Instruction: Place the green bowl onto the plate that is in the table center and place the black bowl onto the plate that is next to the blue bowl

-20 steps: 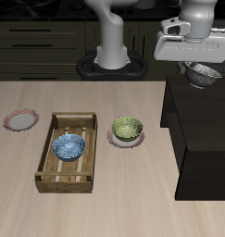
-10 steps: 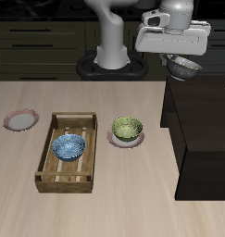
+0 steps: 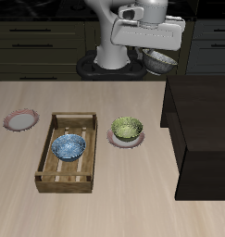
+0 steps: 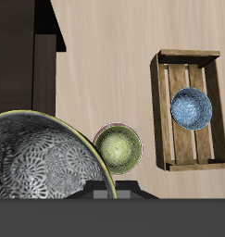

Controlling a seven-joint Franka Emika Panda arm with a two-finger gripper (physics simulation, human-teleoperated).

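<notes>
Since half a second ago the gripper [image 3: 158,56] has swung with its load away from above the dark cabinet [image 3: 199,130] toward the middle of the table's back edge, and it now hangs high over the table [image 3: 132,199] in front of the robot's base. Everything on the table lies as it did before.

Under the white gripper housing hangs the black bowl [image 3: 160,61], its patterned grey inside showing in the exterior view. In the wrist view this bowl [image 4: 44,155] fills much of the frame, right beside the camera, with a pale rim and a swirled grey interior. The fingertips show in the wrist view, one on each side of the bowl's rim, and the bowl is aloft and touches nothing else, so the gripper is closed on it at the rim.

The green bowl [image 3: 127,126] sits on the centre plate [image 3: 114,138], whose pale pink rim shows around it. The wrist view shows the same bowl [image 4: 118,147] upright on that plate, just beside the wooden crate [image 4: 160,111].

The crate [image 3: 45,163] lies nearer the table's front edge, and the blue bowl [image 3: 68,146] rests inside it on the slats. The other plate [image 3: 21,119] lies flat beside the crate, on the side away from the green bowl, with nothing on it.
</notes>
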